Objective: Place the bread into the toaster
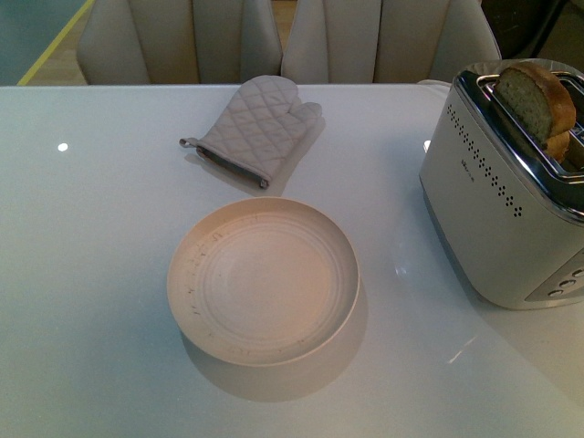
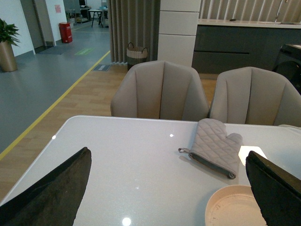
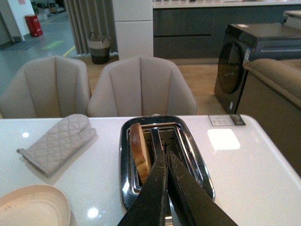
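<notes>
The bread stands upright in one slot of the silver-white toaster at the table's right, its rounded top sticking out. In the right wrist view the bread sits in the slot further from the table's right edge, in the chrome top of the toaster. My right gripper is shut and empty, held level well above the table, on the near side of the toaster. My left gripper is open and empty, above the table's left part. Neither arm shows in the front view.
A round cream plate sits empty at the table's middle front. A grey quilted oven mitt lies behind it. Beige chairs stand along the far edge. The toaster stands close to the table's right edge.
</notes>
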Available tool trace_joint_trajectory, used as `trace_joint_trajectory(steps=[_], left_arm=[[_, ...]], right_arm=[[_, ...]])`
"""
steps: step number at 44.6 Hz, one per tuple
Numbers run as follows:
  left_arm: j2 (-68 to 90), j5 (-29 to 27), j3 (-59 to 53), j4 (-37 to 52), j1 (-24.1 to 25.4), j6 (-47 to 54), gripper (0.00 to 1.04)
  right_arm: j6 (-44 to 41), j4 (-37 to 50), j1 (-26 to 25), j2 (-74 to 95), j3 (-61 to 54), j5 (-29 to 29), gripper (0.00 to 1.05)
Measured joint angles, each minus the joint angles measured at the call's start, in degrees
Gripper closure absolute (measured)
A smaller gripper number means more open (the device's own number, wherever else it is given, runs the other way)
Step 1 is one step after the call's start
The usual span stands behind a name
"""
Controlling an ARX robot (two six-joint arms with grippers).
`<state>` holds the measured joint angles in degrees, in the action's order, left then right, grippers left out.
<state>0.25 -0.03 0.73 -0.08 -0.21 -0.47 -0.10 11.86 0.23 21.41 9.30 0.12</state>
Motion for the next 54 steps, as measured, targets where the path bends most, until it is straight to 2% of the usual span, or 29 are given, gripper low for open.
trace_joint_trajectory(steps=[25,29,45,54], left_arm=[[0.00,0.00,0.00,0.00,0.00,0.00,0.07],[0.00,0.00,0.00,0.00,0.00,-0.02,0.07],[0.00,0.02,0.00,0.00,0.00,0.00,0.07],[0.00,0.02,0.00,0.00,0.00,0.00,0.07]], right_arm=[[0.09,-3.39,-0.04,-10.40,-6.95,-0.04,1.03],[0.11,-11.56,-0.04,-18.56,-7.76,-0.15,1.03],[0.11,-11.78,-0.04,-21.05,-7.78,0.00,1.03],[0.11,-11.78,-0.04,-21.05,-7.78,0.00,0.75]])
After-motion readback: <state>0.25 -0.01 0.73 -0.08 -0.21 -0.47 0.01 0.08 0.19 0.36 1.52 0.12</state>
